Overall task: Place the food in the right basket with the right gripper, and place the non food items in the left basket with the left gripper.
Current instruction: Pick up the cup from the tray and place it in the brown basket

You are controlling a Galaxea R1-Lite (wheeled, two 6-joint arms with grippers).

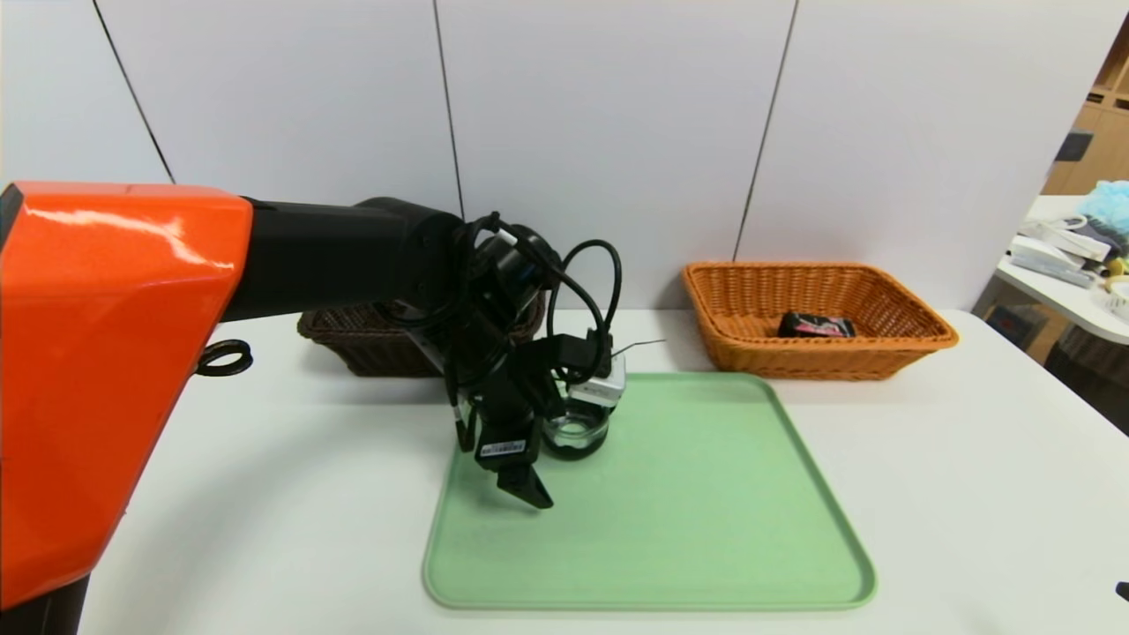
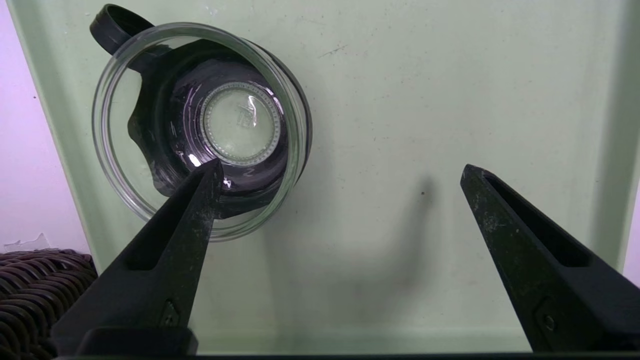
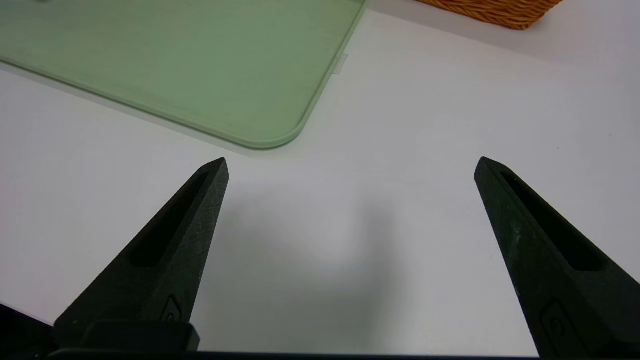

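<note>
With its jaws spread wide and empty, the left gripper (image 2: 340, 172) risks tipping the glass cup (image 2: 200, 127) at upper left, since one fingertip overhangs its rim.

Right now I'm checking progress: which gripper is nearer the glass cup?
Left. The left gripper hovers open over the glass cup on the tray; the right gripper hangs over bare table.

White panel wall (image 1: 600, 132) – white table (image 1: 970, 459), cluttered side table (image 1: 1058, 300).
</note>
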